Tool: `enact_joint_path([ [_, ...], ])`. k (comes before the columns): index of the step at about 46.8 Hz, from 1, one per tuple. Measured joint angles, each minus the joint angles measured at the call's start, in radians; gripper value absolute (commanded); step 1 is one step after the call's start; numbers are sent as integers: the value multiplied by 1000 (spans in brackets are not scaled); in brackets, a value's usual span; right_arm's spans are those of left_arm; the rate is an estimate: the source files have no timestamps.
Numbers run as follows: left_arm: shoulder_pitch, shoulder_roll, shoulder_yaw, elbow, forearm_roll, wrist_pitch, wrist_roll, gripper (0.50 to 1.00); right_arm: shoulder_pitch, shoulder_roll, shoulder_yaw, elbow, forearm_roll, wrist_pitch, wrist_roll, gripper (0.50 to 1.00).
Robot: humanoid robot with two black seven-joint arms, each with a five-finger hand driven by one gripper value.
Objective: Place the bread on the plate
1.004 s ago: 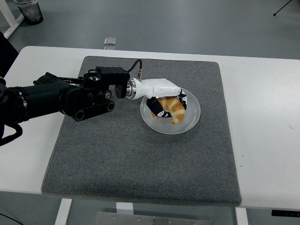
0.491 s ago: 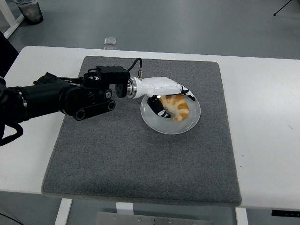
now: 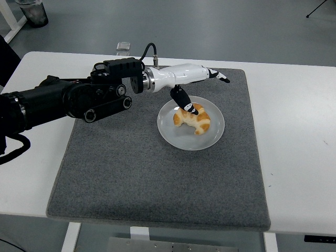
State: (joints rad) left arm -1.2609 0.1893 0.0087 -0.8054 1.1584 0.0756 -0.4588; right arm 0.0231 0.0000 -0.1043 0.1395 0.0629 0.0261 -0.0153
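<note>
A golden croissant (image 3: 193,119) lies on the white plate (image 3: 173,136) on the grey mat. My left hand (image 3: 202,86), white with black fingertips, hovers above the plate's far-left side. Its fingers are spread and hold nothing. The thumb (image 3: 185,101) points down and its tip is at or just above the croissant's top. The other fingers (image 3: 218,76) stretch out to the right, past the plate's far rim. My right arm is out of view.
A grey mat (image 3: 131,173) covers the middle of the white table (image 3: 299,131). A small grey object (image 3: 123,47) lies at the table's far edge. A dark container (image 3: 34,11) stands on the floor at the top left.
My left hand has let go of the croissant, opened and risen away from the plate toward the far side. The croissant now lies free on the plate.
</note>
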Motion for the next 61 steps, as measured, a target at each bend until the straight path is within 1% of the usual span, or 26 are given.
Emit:
enact_joint_path([
  [5, 0, 19, -85, 5, -52, 1, 0, 992, 0, 0, 0, 0, 0, 0, 0, 952],
  [10, 21, 24, -165, 15, -213, 2, 1, 992, 0, 0, 0, 0, 0, 0, 0, 952],
  [17, 17, 23, -192, 77, -485, 14, 2, 994, 0, 0, 0, 0, 0, 0, 0, 952],
  [23, 13, 23, -203, 156, -749, 6, 3, 996, 0, 0, 0, 0, 0, 0, 0, 952],
  [26, 17, 26, -204, 186, -849, 0, 3, 996, 0, 0, 0, 0, 0, 0, 0, 952],
  [29, 25, 28, -205, 204, -912, -4, 3, 996, 0, 0, 0, 0, 0, 0, 0, 952],
  [31, 29, 33, -209, 211, -940, -5, 3, 996, 0, 0, 0, 0, 0, 0, 0, 952],
  [35, 37, 66, -234, 217, -1010, -9, 3, 1000, 0, 0, 0, 0, 0, 0, 0, 954],
  [37, 57, 84, -256, 218, -1055, -22, 3, 1000, 1, 0, 0, 0, 0, 0, 0, 952],
  [39, 78, 97, -277, 218, -1092, -50, 3, 1000, 1, 0, 0, 0, 0, 0, 0, 952],
  [44, 115, 136, -325, 219, -1144, -180, 3, 1000, 0, 0, 0, 0, 0, 0, 0, 952],
  [47, 145, 150, -364, 228, -1159, -216, 3, 1000, 0, 0, 0, 0, 0, 0, 0, 954],
  [57, 241, 153, -548, 263, -1172, -224, 3, 1000, 0, 0, 0, 0, 0, 0, 0, 952],
  [61, 272, 152, -583, 264, -1172, -224, 3, 1000, 0, 0, 0, 0, 0, 0, 0, 954],
])
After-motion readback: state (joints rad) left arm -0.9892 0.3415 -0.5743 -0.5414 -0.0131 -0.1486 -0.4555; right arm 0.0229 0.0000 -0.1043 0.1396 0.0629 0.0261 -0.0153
